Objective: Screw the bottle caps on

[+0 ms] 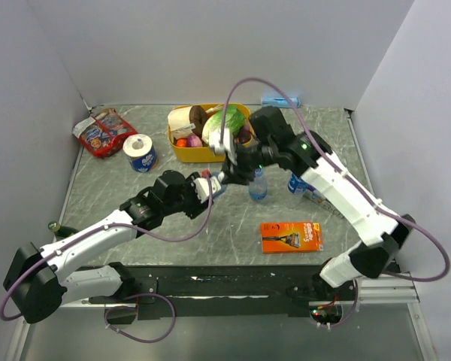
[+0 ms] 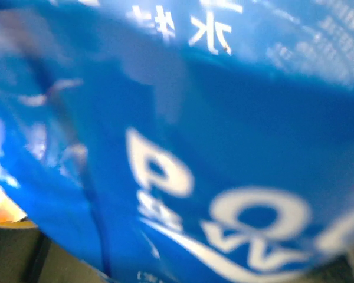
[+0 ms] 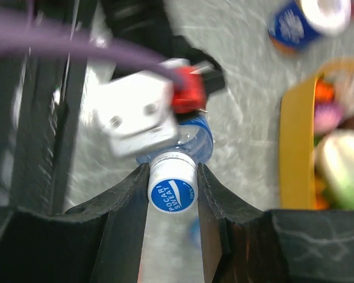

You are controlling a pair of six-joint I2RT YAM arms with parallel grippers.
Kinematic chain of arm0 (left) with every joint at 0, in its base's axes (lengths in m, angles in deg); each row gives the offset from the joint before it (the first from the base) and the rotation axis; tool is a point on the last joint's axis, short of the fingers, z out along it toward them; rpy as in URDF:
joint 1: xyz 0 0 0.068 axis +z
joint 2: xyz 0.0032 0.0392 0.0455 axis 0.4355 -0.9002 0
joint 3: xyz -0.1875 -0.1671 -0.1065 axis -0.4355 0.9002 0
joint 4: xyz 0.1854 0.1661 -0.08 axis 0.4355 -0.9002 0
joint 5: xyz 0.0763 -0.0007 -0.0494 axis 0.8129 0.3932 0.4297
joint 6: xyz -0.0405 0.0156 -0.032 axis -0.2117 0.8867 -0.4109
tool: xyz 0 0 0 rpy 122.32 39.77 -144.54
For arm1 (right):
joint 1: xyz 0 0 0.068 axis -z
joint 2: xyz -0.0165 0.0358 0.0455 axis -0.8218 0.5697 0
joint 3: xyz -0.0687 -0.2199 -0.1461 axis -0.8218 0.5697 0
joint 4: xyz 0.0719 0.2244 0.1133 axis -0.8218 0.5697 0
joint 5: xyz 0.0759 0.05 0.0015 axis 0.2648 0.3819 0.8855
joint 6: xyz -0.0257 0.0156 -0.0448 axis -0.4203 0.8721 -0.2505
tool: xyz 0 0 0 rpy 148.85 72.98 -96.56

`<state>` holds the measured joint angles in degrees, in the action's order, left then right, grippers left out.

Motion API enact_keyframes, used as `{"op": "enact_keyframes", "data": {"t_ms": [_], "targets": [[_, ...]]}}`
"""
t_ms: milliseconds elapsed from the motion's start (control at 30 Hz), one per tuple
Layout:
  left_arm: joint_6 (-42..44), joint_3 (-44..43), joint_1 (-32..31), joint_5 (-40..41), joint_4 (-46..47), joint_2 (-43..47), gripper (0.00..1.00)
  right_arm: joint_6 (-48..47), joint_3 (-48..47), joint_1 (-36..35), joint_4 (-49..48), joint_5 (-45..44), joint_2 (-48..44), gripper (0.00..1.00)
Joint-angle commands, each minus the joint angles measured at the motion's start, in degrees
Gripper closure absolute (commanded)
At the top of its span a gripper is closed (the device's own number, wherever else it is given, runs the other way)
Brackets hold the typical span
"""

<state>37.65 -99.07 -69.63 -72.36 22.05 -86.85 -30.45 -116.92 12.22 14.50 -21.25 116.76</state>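
Note:
My left gripper [image 1: 209,186] holds a clear water bottle with a blue label [image 2: 224,147]. The label fills the left wrist view, so its fingers are hidden there. My right gripper [image 3: 172,177] is shut on the blue and white bottle cap [image 3: 173,190], which sits on the neck of that bottle [image 3: 199,137]. The left gripper's body [image 3: 138,115] lies just beyond the cap. In the top view the right gripper [image 1: 230,167] meets the left one at the table's middle. A second bottle [image 1: 258,186] stands just to the right, and a third [image 1: 297,184] stands by the right arm.
A yellow basket [image 1: 182,154] of toy food stands at the back centre. A toilet roll in blue wrap [image 1: 140,153] and a red snack packet [image 1: 101,134] lie back left. An orange razor pack [image 1: 291,236] lies front right. A green glass bottle [image 1: 59,228] stands at the left edge.

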Motion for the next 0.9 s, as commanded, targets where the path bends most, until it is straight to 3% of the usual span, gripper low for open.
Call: {"op": "enact_keyframes", "data": {"t_ms": [0, 100, 200, 233, 300, 433, 500, 533, 567, 633, 667, 767, 867], "targets": [[-8.30, -1.71, -1.54, 17.67, 16.82, -2.05, 0.99, 39.56, -6.15, 1.47, -7.12, 2.00, 8.15, 1.00], [-7.42, -2.59, -2.24, 24.62, 17.71, -4.95, 0.99, 56.07, -3.64, 4.55, -9.58, 2.89, 10.36, 1.00], [-6.63, -2.42, -2.24, 26.22, 17.89, -6.45, 0.99, 54.28, -5.37, 4.02, -8.88, 4.46, 12.03, 1.00], [-6.27, -2.07, -2.16, 25.87, 17.71, -6.19, 0.99, 52.96, -6.42, 4.46, -8.97, 5.25, 12.20, 0.77], [-5.92, -1.01, -2.15, 24.82, 15.79, -5.49, 0.99, 49.35, -9.67, 7.26, -10.98, 8.67, 11.77, 0.49], [-5.22, 1.45, -1.80, 18.68, 11.31, -2.69, 0.99, 43.82, -16.88, 14.55, -13.18, 17.80, 10.72, 0.35], [-3.65, 2.24, -1.19, 11.33, 8.50, -1.80, 0.99, 37.42, -19.61, 17.55, -12.14, 25.53, 10.10, 0.34], [-2.94, 2.16, -0.93, 8.67, 5.70, -1.01, 0.99, 32.08, -20.31, 17.65, -5.78, 27.82, 9.14, 0.34], [-1.71, 1.98, -0.49, 4.99, 4.28, -0.57, 0.99, 18.63, -21.01, 17.56, -2.06, 28.37, 8.35, 0.34], [2.68, 2.07, -0.49, -3.43, 0.60, 0.66, 0.99, 5.37, -19.36, 15.20, 5.06, 25.93, 4.76, 0.34], [6.09, 2.07, -0.48, -5.49, -0.30, 1.01, 0.99, -8.00, -17.18, 13.71, 11.88, 24.17, 3.60, 0.34], [9.01, 2.42, -0.57, -9.90, -2.05, 2.16, 0.99, -27.04, -10.16, 7.64, 18.60, 15.12, -1.23, 0.34], [12.35, 2.16, -0.48, -12.01, -3.03, 2.42, 0.99, -35.70, -2.51, 2.28, 17.41, 8.26, -5.98, 0.32]]}}
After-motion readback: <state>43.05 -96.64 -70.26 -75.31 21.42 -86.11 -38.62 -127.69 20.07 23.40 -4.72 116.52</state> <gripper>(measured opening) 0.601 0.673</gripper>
